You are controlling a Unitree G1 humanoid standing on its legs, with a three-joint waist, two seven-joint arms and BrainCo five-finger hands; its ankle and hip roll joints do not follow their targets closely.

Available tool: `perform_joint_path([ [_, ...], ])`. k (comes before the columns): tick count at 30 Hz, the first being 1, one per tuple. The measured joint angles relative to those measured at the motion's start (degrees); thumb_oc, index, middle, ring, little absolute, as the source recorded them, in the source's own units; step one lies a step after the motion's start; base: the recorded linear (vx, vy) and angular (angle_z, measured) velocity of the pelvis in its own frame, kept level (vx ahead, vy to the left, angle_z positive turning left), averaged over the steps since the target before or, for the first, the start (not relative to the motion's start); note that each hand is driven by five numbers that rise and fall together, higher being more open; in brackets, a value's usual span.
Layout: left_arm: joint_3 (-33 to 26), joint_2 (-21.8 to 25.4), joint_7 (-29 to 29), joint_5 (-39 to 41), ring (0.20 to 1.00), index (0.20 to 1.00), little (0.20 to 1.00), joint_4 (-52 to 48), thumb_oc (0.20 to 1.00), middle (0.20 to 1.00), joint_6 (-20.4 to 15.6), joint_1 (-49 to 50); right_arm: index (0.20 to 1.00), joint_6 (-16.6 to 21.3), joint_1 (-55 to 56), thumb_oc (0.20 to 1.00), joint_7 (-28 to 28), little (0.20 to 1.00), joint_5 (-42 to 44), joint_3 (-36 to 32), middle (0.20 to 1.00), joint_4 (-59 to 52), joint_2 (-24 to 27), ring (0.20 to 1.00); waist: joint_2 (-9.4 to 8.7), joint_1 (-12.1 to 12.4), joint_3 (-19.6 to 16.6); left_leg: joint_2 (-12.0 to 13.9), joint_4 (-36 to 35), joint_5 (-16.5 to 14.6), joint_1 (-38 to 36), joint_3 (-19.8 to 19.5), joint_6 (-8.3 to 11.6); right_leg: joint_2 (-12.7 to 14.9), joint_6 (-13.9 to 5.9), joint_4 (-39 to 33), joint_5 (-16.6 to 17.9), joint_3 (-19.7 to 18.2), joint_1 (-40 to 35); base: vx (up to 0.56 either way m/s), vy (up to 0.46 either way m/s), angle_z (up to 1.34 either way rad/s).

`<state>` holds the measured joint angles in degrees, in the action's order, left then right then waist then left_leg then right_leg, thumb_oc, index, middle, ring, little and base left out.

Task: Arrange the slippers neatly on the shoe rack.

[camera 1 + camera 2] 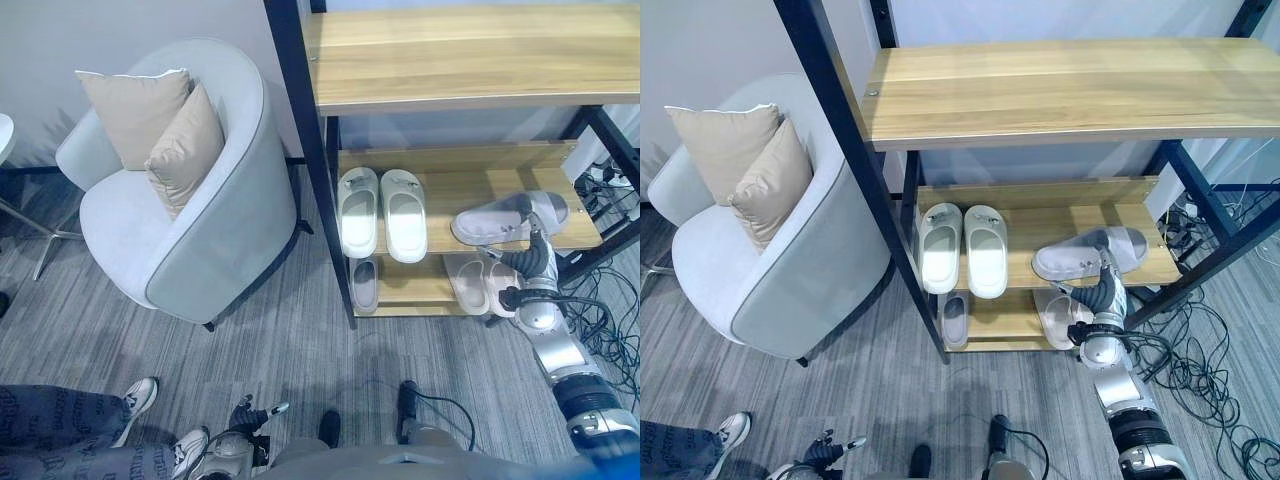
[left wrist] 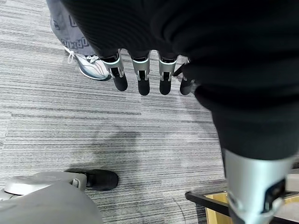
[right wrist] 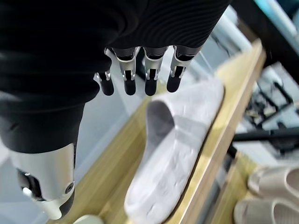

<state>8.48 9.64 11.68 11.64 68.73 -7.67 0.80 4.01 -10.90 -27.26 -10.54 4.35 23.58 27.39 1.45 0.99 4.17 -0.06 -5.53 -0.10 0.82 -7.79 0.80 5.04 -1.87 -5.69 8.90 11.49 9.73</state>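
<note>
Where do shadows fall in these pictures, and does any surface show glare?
Left wrist view: a soft shadow lies on the carpet past the left hand. Right wrist view: the grey slipper is dark inside its strap, near the right hand. Left eye view: the top shelf is evenly lit, without strong glare.

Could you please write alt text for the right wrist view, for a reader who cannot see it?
The right robot hand, fingers straight and open, hovers above a grey slipper lying along the edge of a wooden shelf. Beige slippers sit on the shelf below.
</note>
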Motion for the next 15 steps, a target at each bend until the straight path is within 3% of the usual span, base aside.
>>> perform_joint_path([
  [4,0.1,0.1,0.2,-1.7,1.000,1.000,1.000,0.1,1.000,1.000,0.0,0.0,1.000,-2.4,-3.3,1.000,-1.5,1.000,-4.1,0.2,1.000,5.9,5.2,1.000,-0.07,0.2,0.3,0.0,0.0,-0.1,0.2,0.0,-0.06,0.0,-0.05,0.0,-0.1,0.0,0.2,0.00,0.000,0.00],
  [15,0.5,0.1,0.9,-1.5,1.000,1.000,1.000,0.1,1.000,1.000,0.0,-0.3,1.000,-4.9,-11.5,1.000,-4.0,1.000,-3.1,0.6,1.000,17.3,7.4,1.000,1.64,1.2,2.5,0.0,0.3,-0.1,0.7,0.1,-0.05,0.0,-0.06,0.0,-0.1,0.0,1.0,0.00,0.000,0.00],
])
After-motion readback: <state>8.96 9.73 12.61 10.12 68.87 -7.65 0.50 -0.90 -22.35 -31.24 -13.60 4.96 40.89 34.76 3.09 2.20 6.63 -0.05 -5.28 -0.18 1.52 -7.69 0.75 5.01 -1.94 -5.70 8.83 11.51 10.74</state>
